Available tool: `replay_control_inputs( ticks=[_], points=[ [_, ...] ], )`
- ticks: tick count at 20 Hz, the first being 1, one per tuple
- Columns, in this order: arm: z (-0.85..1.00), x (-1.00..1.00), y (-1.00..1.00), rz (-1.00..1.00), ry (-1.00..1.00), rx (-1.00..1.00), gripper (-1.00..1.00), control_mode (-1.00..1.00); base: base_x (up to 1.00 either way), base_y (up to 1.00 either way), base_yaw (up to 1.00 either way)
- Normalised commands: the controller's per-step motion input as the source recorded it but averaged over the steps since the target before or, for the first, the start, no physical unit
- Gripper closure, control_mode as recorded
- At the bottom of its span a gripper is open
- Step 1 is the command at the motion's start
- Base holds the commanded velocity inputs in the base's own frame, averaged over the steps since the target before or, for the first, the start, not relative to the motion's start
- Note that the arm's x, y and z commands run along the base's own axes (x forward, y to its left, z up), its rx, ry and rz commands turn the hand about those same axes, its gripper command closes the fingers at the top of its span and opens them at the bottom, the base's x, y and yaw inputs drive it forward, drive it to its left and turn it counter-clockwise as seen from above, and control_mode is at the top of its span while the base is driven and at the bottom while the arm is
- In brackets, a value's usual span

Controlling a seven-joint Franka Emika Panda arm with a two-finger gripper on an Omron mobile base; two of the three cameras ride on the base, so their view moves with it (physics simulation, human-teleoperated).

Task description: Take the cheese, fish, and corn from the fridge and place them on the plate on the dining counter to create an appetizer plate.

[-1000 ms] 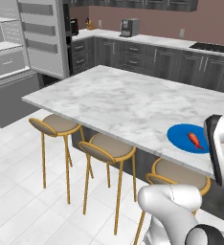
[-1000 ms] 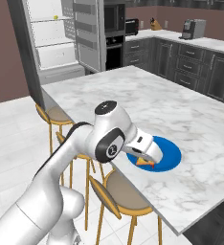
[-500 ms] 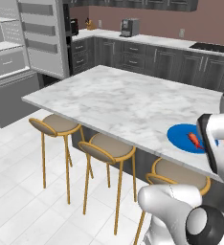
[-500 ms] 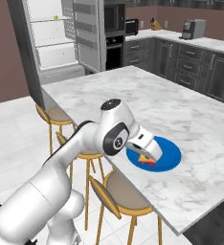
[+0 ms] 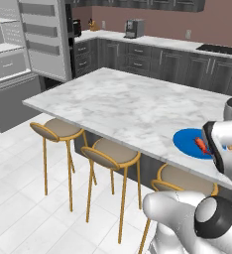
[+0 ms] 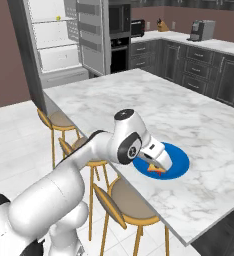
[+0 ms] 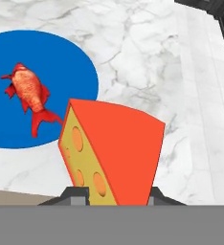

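White tile floor [image 5: 19, 198], dk cabinets [image 5: 138, 57], brown wall [image 5: 212, 25], yellow stools [image 5: 110, 154]

The plate [image 7: 61, 72] is flat bright blue; the fish [image 7: 30, 95] on it is mottled red-orange. The cheese [image 7: 109, 153] has an orange-red rind face and a yellow side dotted with orange holes — the dining counter [image 7: 147, 52] is white marble veined grey, its stools [image 5: 110, 154] yellow-framed with tan seats

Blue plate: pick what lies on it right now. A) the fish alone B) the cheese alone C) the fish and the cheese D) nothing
A: the hand view shows the fish lying alone on the plate, while the cheese is still clamped between the jaws, off the plate's edge over the dining counter.
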Motion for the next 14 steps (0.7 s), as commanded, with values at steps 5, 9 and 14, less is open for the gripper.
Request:
replay_control_inputs(
  ticks=[5,9,14],
  points=[
    [-0.27,0.36,-0.13,0.00,0.00,0.02,1.00,-1.00,0.00,0.00,0.00],
    [-0.22,0.49,-0.08,0.00,0.00,0.02,1.00,-1.00,0.00,0.00,0.00],
    [-0.26,0.48,-0.16,0.00,0.00,0.02,1.00,-1.00,0.00,0.00,0.00]
  ],
)
